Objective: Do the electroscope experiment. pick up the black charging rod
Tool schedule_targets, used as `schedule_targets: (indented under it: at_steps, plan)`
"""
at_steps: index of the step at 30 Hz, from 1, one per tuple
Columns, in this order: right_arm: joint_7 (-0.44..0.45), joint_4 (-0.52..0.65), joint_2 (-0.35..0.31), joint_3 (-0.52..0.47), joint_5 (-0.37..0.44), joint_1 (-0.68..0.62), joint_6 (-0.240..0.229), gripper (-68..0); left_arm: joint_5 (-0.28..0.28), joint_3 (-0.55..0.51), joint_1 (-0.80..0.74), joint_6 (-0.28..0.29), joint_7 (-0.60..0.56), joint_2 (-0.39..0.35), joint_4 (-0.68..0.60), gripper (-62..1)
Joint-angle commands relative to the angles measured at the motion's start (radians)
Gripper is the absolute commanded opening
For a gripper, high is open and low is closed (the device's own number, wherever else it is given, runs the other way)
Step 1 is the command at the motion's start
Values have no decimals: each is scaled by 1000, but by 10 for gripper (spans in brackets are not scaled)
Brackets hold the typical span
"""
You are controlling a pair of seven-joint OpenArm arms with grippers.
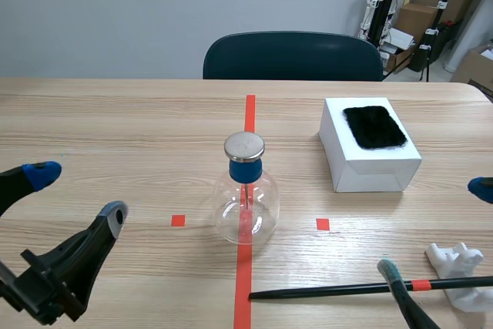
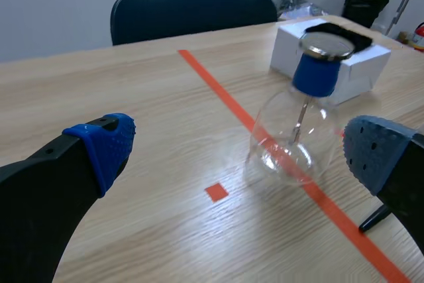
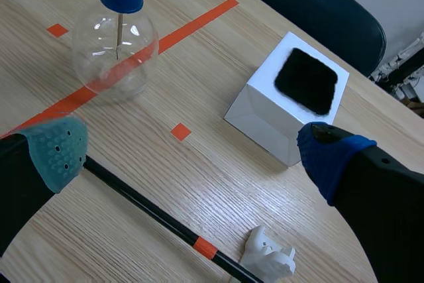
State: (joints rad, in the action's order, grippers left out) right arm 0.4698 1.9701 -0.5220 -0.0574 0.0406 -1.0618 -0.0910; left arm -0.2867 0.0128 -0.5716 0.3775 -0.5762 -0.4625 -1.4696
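What worries me most is the black charging rod (image 3: 152,213) itself. It is thin and round and lies low on the table (image 1: 115,113), running roughly from 9 to 3 o'clock. Its 3 o'clock end, just past an orange band, is propped on a small white rest (image 3: 268,256). If I close on it off-centre or too high, I judge it could roll out from between my pads. It could also lever off the rest and skid. Its free tip lies on the orange tape line at about 6 o'clock of the glass flask (image 1: 245,198), so a clumsy swing while lifting could knock the glass. Coming down too hard could shove the rest aside. The white box (image 1: 370,156) with its black pad sits at about 2 o'clock of the flask, well apart from all this. My right pincer (image 3: 193,154) is spread wide and holds nothing. Its grey-green pad hangs over the rod's shaft and its blue pad is off toward the box. I cannot tell whether the green pad brushes the rod. My left pincer (image 2: 242,150) is also spread wide and empty, well away from the flask, at its 9 o'clock.
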Motion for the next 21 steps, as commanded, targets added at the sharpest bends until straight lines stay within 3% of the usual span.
schedule_targets:
  at_steps: [1,7,11,14,21]
  plan:
    - [10,17,-15,-9,-11,-2,-6,4,-4,-1,29,2,-30,-1,18,14]
    - [-47,18,-114,-9,-19,-2,-49,4,42,-1,101,11,-99,-1,161,14]
    - [-192,34,-200,-9,-19,27,-81,4,113,-1,137,23,-167,-1,227,14]
    - [-328,43,-258,-9,-19,87,-136,4,163,-1,159,53,-217,-1,266,14]
    - [-599,49,-360,-9,21,267,-345,4,229,-1,215,107,-277,-1,349,14]
